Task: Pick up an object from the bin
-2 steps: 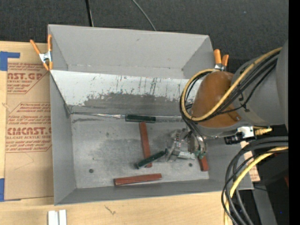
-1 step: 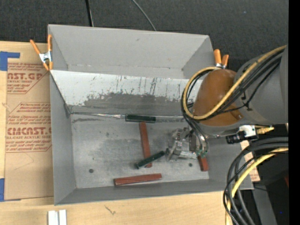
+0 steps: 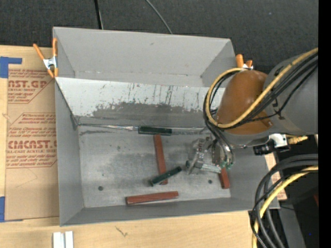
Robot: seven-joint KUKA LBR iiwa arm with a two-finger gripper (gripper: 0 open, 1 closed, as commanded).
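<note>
A pale wooden tabletop with dark floor behind it carries the grey metal bin, and my arm reaches in from the right with the gripper low over the right part of the bin floor. I judge the pick as begun but not made: the arm is down among the things, but I see nothing raised off the floor and nothing clearly clamped, and I cannot tell whether the pincer is open or closed. The nearest thing is a dark green pen-like stick, lying slantwise with its right end just beside the gripper. It looks the likeliest target, though that is my guess. Gripping, lifting and carrying clear are all left to do. Counting, I find five things. Two are dark green sticks, the second lying along the foot of the back wall. Three are reddish-brown bars: one mid-floor meeting the slanted green stick, one along the front edge, and one short piece just right of the gripper.
</note>
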